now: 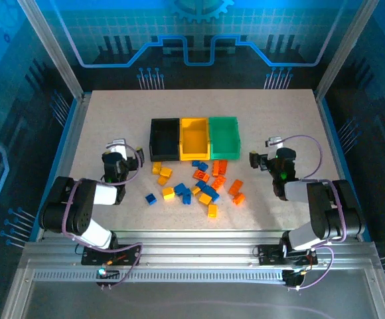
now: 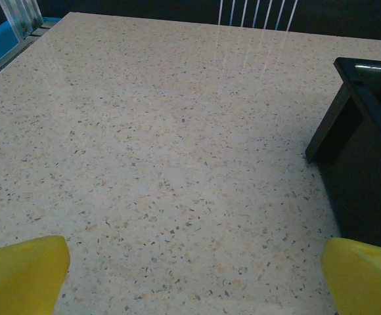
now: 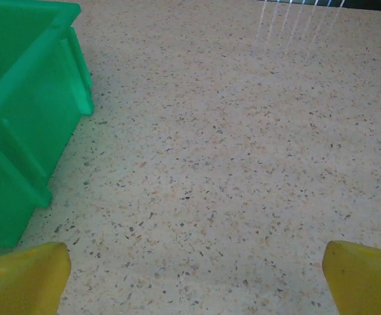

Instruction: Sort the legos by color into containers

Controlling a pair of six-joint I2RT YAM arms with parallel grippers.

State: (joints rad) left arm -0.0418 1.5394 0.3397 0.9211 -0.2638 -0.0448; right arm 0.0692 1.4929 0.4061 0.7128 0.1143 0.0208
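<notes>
Several yellow, blue and orange legos (image 1: 199, 185) lie scattered on the speckled table in front of three joined containers: a black bin (image 1: 164, 139), a yellow bin (image 1: 194, 138) and a green bin (image 1: 224, 136). My left gripper (image 1: 117, 154) rests left of the pile, open and empty, its yellow fingertips (image 2: 21, 274) spread wide over bare table, with the black bin (image 2: 368, 164) at its right. My right gripper (image 1: 267, 156) sits right of the pile, also open and empty, its fingertips (image 3: 364, 279) wide apart, the green bin (image 3: 20, 111) at its left.
Blue-lit walls and metal posts enclose the table (image 1: 113, 113). Both arm bases stand at the near edge on an aluminium rail (image 1: 192, 256). Bare table lies behind the bins and on both outer sides of the grippers.
</notes>
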